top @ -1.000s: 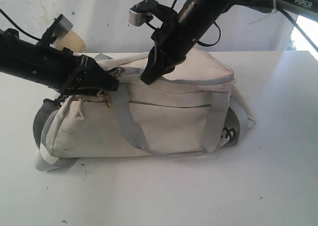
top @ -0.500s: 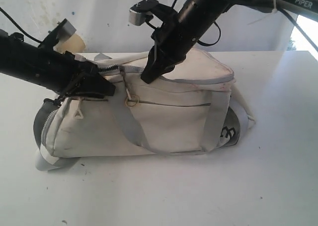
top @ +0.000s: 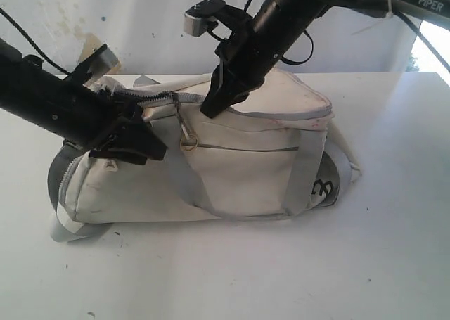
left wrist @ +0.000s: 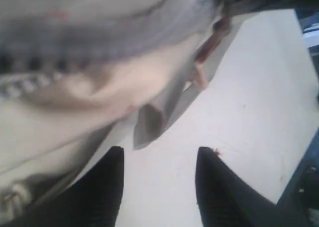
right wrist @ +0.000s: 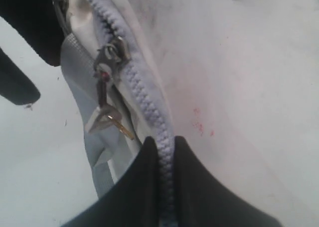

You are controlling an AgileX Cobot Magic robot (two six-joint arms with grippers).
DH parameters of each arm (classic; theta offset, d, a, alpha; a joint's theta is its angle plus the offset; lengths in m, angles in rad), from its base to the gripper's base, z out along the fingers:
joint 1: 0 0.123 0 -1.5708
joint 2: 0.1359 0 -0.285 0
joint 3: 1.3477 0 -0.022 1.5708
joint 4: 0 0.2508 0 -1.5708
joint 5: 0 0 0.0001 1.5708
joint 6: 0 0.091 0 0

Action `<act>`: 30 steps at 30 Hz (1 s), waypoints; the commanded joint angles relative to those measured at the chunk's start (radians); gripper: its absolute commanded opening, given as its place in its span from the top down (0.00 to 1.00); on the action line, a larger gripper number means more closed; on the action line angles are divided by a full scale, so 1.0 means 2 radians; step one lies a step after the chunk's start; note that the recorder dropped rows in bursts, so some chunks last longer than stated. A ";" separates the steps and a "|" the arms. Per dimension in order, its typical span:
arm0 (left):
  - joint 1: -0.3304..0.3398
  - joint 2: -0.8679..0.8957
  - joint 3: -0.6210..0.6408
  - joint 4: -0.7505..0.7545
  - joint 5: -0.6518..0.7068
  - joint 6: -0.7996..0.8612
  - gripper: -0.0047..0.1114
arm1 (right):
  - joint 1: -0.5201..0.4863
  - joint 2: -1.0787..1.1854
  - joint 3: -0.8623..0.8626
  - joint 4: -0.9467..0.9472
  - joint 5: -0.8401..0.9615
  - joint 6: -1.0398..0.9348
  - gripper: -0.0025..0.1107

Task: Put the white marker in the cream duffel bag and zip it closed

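The cream duffel bag [top: 239,172] sits mid-table [top: 316,264]; I can't see into it or spot the white marker, so no idea if it's inside. The right gripper [top: 209,111] is clamped on the bag's grey top zipper around 12 o'clock, near the slider [right wrist: 112,55]. The left gripper [top: 151,151] hangs by the 9 o'clock end, fingers spread, nothing between them.

Grubby cream duffel bag [top: 239,172], upright, top zip [right wrist: 149,102] only partly closed
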 commanded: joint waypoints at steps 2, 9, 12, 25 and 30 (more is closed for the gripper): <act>-0.002 -0.022 -0.001 0.028 0.003 -0.025 0.54 | -0.004 -0.002 0.001 -0.004 0.000 0.008 0.98; -0.002 -0.010 -0.001 -0.142 -0.024 0.076 0.54 | -0.004 -0.002 0.001 -0.003 0.000 0.009 0.98; -0.002 0.009 -0.001 -0.151 -0.036 0.077 0.54 | -0.004 -0.002 0.001 -0.003 0.000 0.010 0.98; -0.002 0.010 0.000 -0.166 -0.057 0.082 0.54 | -0.004 -0.002 0.001 -0.004 0.000 0.011 0.98; -0.002 0.012 0.000 -0.187 -0.062 0.129 0.54 | -0.004 -0.002 0.001 -0.004 0.000 0.011 0.98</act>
